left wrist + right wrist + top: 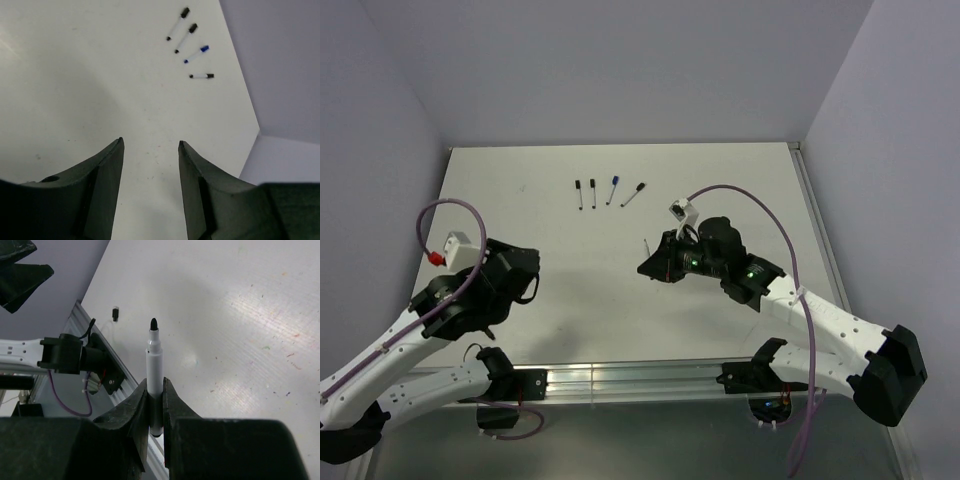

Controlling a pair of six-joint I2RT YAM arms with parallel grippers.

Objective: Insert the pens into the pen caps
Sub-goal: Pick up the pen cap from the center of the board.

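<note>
My right gripper (155, 386) is shut on a white-barrelled pen (154, 360) that stands upright above the table, its bare black tip pointing away from the jaws. The top view has this gripper (650, 265) at mid-table with the pen (647, 246) sticking out. One small black pen cap (115, 314) lies on the table near the front rail. My left gripper (150, 142) is open with nothing between its fingers, and it hovers at the left (527, 278). Several more pens (593, 192) lie in a row at the far centre, one with a blue end (196, 54).
The aluminium rail (620, 378) runs along the table's near edge. Purple-grey walls (620, 70) close in the table on three sides. The left arm's dark fingers (20, 270) show at the top left of the right wrist view.
</note>
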